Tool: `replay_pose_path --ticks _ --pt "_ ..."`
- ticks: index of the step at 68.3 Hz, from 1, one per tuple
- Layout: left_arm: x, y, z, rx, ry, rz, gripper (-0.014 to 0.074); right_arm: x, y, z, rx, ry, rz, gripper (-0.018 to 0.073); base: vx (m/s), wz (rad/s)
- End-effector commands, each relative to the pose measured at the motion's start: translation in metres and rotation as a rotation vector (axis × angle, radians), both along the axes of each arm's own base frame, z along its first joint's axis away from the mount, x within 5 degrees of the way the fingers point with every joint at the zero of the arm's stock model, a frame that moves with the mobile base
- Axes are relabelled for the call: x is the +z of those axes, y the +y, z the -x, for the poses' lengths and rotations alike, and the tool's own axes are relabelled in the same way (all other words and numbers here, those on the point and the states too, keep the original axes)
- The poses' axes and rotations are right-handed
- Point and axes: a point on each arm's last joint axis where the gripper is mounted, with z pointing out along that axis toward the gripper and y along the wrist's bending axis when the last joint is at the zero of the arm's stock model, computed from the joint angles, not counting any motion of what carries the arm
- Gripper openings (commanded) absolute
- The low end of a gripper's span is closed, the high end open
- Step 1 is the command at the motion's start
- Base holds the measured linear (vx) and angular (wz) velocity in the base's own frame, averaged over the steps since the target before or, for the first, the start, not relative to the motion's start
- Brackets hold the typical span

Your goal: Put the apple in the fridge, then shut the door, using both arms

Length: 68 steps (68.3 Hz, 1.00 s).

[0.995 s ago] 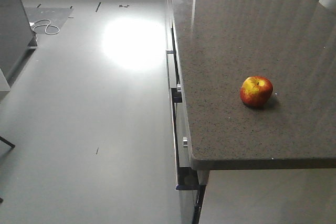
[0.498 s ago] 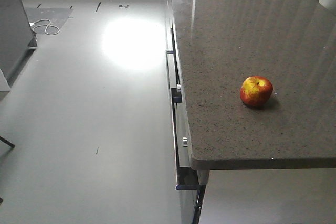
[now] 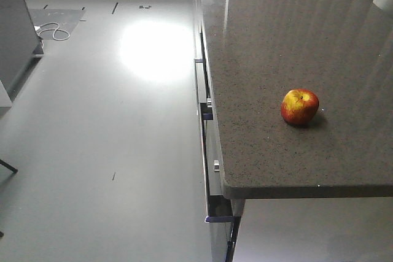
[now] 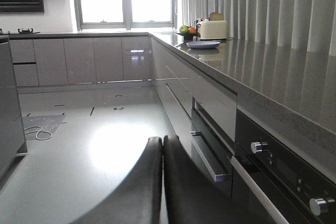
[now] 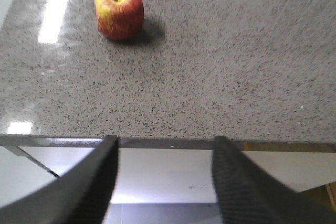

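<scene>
Apple [image 3: 300,107] on the counter [image 3: 276,41], not yet picked up.

Your left gripper [image 4: 162,182] hangs over the floor [image 4: 79,145] beside the cabinet fronts [image 4: 210,98], its jaws pressed together on nothing. Your right gripper [image 5: 165,182] sits just off the counter's edge with its jaws wide apart. The apple rests upright on the stone beyond them, untouched.

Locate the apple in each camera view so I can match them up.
Front view: apple right of centre on the speckled counter, toward its near edge.
Left wrist: not in it.
Right wrist: upper left, on the counter beyond the open right gripper.
Shared landmark: the counter's edge.
</scene>
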Motion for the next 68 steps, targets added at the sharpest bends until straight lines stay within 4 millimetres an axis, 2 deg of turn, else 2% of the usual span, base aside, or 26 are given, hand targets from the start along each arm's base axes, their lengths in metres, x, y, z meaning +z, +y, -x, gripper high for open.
replay_pose_path --ticks 1,8,15,45,68 --pt "0.013 0.0 0.003 -0.008 -0.1 0.026 -0.0006 0.01 0.0 -0.019 0.011 -0.072 0.013 0.0542 0.0 0.0" --pt "0.013 0.0 0.003 -0.008 -0.1 0.026 -0.0006 0.007 0.001 -0.035 0.011 -0.029 -0.013 0.0625 0.0 0.0" --pt "0.013 0.0 0.003 -0.008 -0.1 0.026 -0.0006 0.005 0.002 -0.052 0.013 0.011 -0.024 0.0659 0.0 0.0" --pt "0.013 0.0 0.003 -0.008 -0.1 0.026 -0.0006 0.009 0.009 -0.124 0.09 0.085 -0.065 0.0648 0.0 0.0" --pt "0.013 0.0 0.003 -0.008 -0.1 0.026 -0.0006 -0.006 0.019 -0.185 0.168 0.176 -0.096 0.0641 0.0 0.0"
